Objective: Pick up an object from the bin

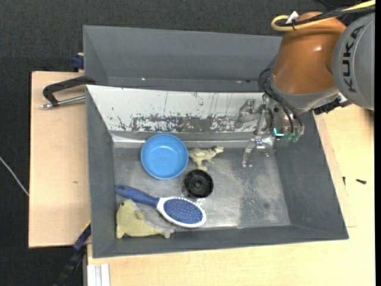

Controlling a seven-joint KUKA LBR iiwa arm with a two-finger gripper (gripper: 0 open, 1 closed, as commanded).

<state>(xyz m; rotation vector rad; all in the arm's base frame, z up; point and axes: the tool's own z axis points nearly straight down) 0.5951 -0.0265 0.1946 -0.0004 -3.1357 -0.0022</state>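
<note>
Front left of the bin: yellowish soft toy, touching a blue hairbrush. Mid-floor: black round cap. Behind it: blue bowl, with a pale toy animal just beside. Back right: gripper over bare floor, the pale toy animal nearest, apart. How far it is open cannot be told.

A blue bowl is sitting open side up at the left back of the bin, with a small pale-yellow toy lying just beside it. A black round cap is resting in front of them. At the front left, a blue brush is lying against a yellowish soft toy.
</note>
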